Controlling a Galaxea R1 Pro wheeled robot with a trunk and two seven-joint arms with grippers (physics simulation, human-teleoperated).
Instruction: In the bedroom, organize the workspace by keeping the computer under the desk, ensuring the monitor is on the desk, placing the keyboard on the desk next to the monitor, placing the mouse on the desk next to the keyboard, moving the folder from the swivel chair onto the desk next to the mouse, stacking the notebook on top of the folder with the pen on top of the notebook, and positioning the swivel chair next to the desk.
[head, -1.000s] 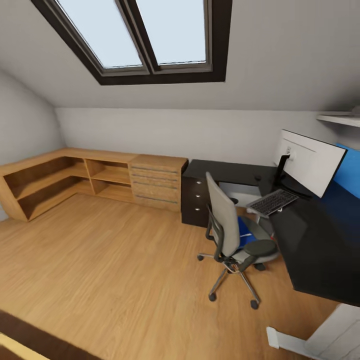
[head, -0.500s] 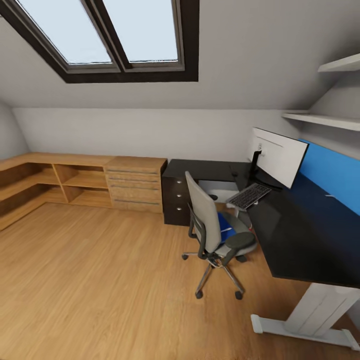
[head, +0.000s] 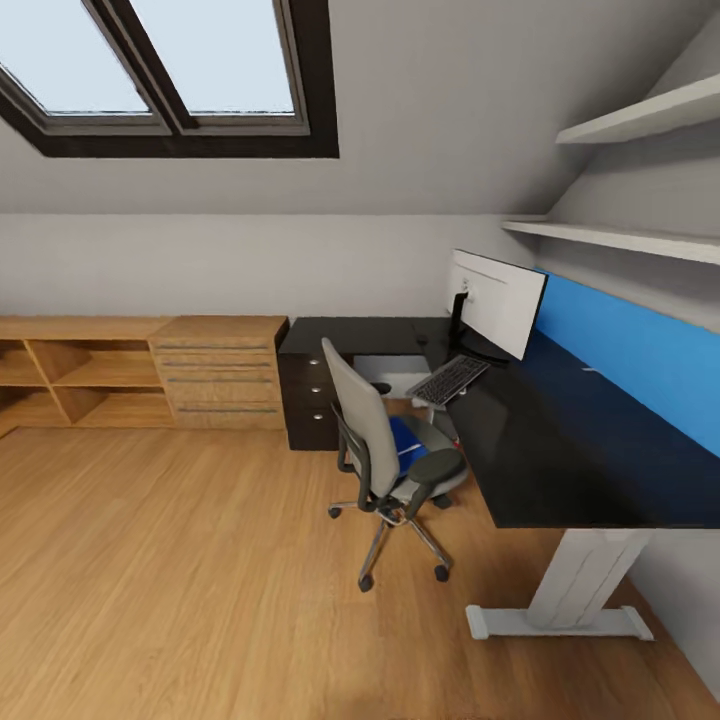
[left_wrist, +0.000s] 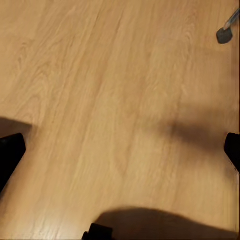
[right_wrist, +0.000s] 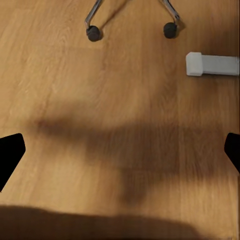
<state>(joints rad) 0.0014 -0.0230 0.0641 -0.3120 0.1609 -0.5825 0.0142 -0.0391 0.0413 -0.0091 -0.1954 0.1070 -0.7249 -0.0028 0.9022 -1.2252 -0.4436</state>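
While both hang over floor, left gripper (left_wrist: 120, 145) and right gripper (right_wrist: 120, 145) gape wide, empty

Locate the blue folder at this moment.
In the head view, the folder lies on the seat of the swivel chair, right of centre, beside the desk and below the keyboard.

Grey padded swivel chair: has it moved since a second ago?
No. The grey padded swivel chair keeps its place beside the black desk; only the camera panned.
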